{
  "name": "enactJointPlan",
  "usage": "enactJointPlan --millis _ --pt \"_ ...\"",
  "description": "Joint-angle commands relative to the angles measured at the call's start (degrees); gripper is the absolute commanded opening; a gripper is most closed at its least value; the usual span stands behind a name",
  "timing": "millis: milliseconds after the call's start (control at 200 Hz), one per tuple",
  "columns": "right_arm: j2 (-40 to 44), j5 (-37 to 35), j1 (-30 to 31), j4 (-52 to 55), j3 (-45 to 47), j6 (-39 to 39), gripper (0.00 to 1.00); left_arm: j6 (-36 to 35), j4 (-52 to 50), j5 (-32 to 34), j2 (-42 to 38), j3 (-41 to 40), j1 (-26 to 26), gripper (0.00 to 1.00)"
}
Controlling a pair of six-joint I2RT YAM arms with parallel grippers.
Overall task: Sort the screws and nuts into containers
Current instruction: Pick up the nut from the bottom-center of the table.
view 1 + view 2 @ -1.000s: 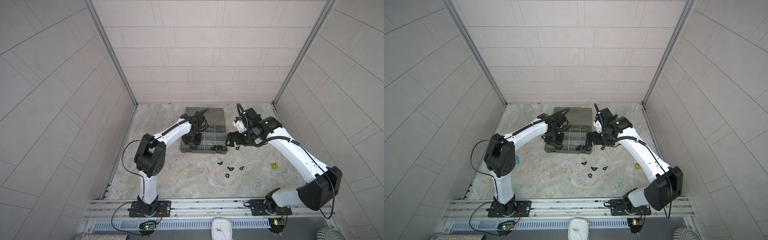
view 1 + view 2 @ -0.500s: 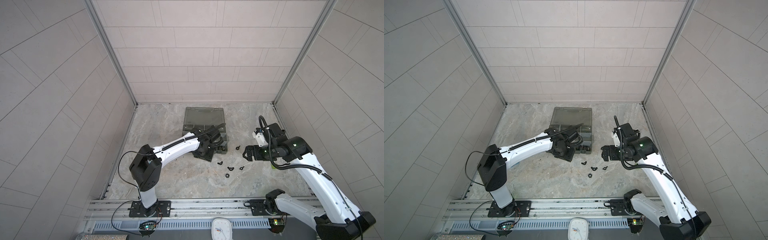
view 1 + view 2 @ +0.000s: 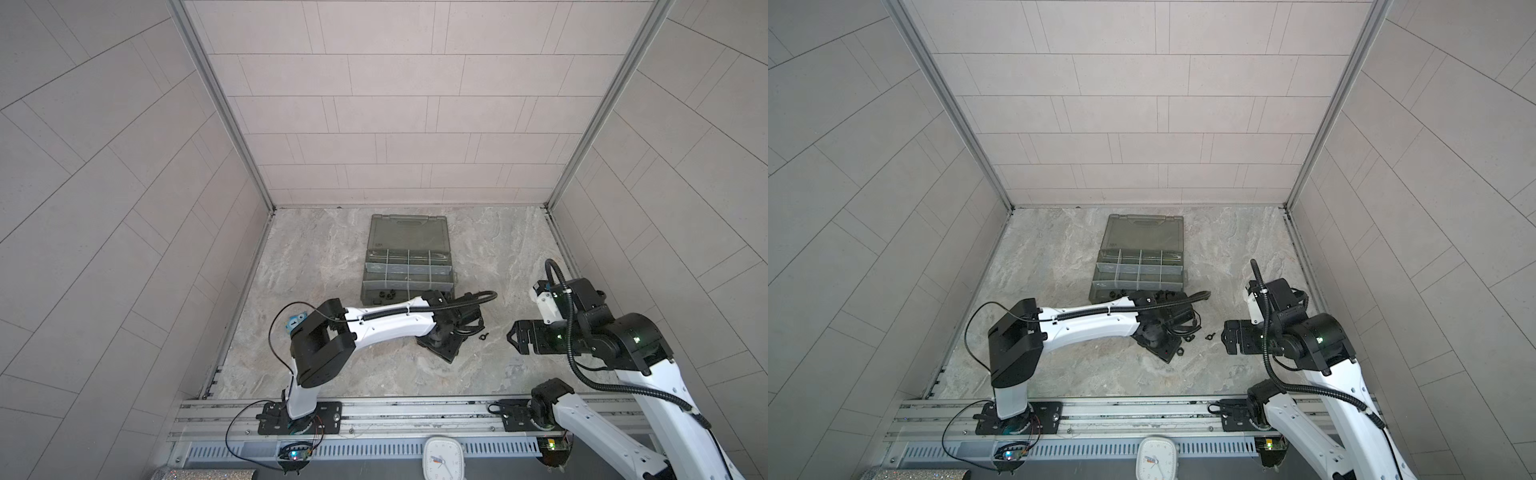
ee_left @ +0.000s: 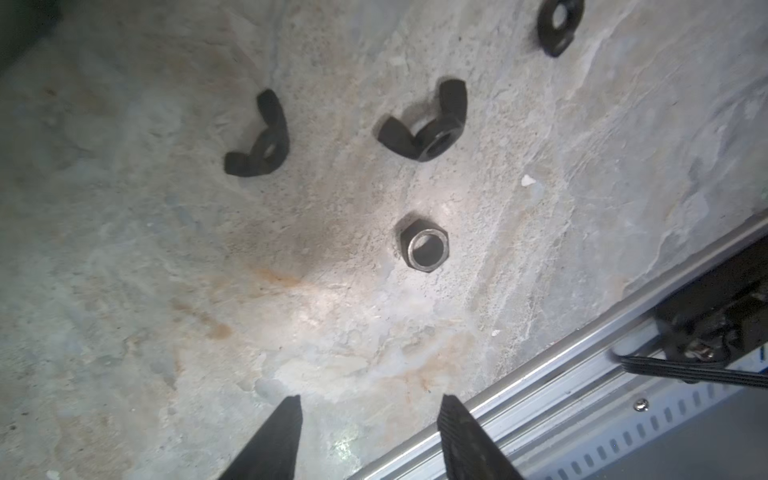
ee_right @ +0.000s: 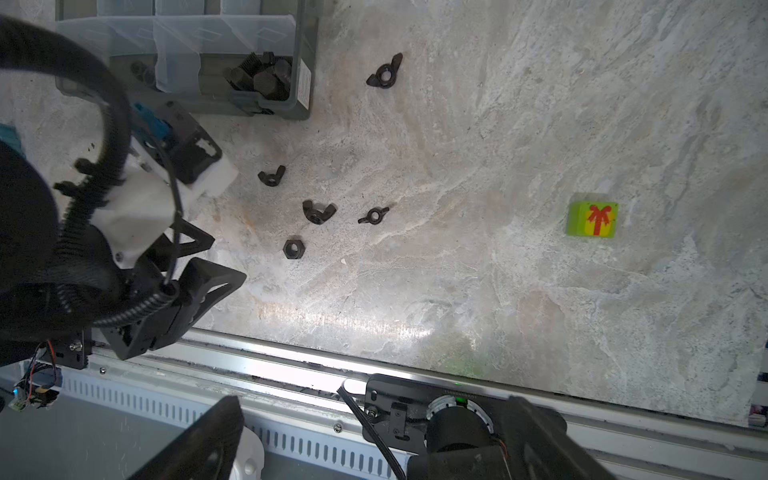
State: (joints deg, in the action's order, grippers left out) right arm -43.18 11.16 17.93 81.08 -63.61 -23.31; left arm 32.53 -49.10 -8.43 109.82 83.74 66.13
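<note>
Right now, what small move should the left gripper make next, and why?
Probably bring the left gripper down over the hex nut: its jaws stand open and empty, and the nut lies loose on the table ahead of them, apart from the wing nuts.

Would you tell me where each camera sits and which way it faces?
Both top views: high above the front rail, looking down on the table; left arm, right arm and case show.
Left wrist: on the left arm, looking down closely at a hex nut and wing nuts; tips of the open left gripper show.
Right wrist: on the right arm, looking down at the case's corner, a green cube and the left gripper; tips of the open right gripper show.
Shared: both wrist views show the hex nut.
</note>
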Motion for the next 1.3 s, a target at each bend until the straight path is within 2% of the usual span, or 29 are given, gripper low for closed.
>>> enactJointPlan --millis 0,330,881,1296 --pt "1.3 -1.0 -0.3 3.0 0.2 -1.2 0.99 -0.6 0.7 1.9 2.4 2.3 1.2 0.59" --pt "2.1 -2.8 -0.3 4.3 -2.1 -3.1 0.99 -2.8 1.1 2.0 8.1 6.5 2.3 0.59" --pt "5.1 -4.7 -0.3 7.7 -1.7 -3.3 0.99 -2.7 2.3 2.1 12.6 9.9 2.3 0.58" --pt "5.7 -5.0 -0.3 7.4 -0.7 -3.6 0.99 -3.1 1.1 3.2 14.7 11.3 1.9 0.53"
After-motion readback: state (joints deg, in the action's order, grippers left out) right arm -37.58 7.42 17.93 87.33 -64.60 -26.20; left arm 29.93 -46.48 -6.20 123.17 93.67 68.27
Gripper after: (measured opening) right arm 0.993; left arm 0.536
